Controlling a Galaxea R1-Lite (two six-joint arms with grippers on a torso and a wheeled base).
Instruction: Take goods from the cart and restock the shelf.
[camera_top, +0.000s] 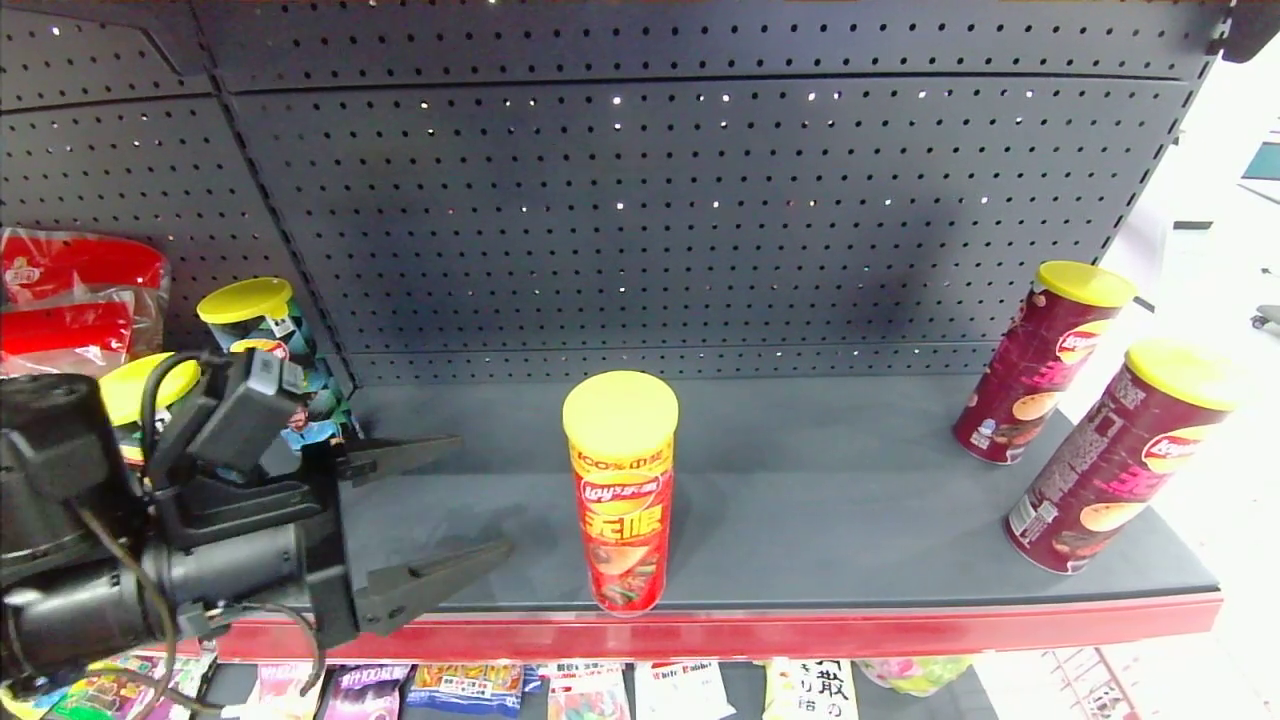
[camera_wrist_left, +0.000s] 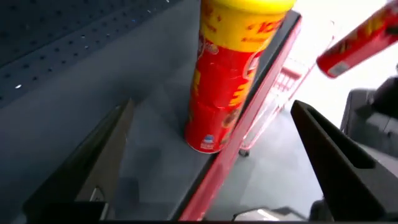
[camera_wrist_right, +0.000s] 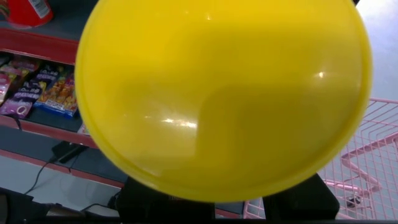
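Note:
A red chip can (camera_top: 620, 500) with a yellow lid stands upright at the front edge of the dark shelf (camera_top: 850, 500). My left gripper (camera_top: 480, 495) is open just to its left at shelf height, its fingers pointing at the can and apart from it. In the left wrist view the same can (camera_wrist_left: 227, 81) stands beyond the spread gripper (camera_wrist_left: 211, 106). My right gripper (camera_wrist_right: 238, 205) is shut on another chip can, whose yellow lid (camera_wrist_right: 224, 93) sits close to the camera. That held can (camera_wrist_left: 357, 43) hangs tilted over the aisle.
Two maroon chip cans (camera_top: 1035, 365) (camera_top: 1115, 460) stand at the shelf's right end. Yellow-lidded cans (camera_top: 255, 320) and red bags (camera_top: 70, 300) crowd the left. Snack packs (camera_top: 580, 690) fill the shelf below. A pink wire cart (camera_wrist_right: 373, 162) stands in the aisle.

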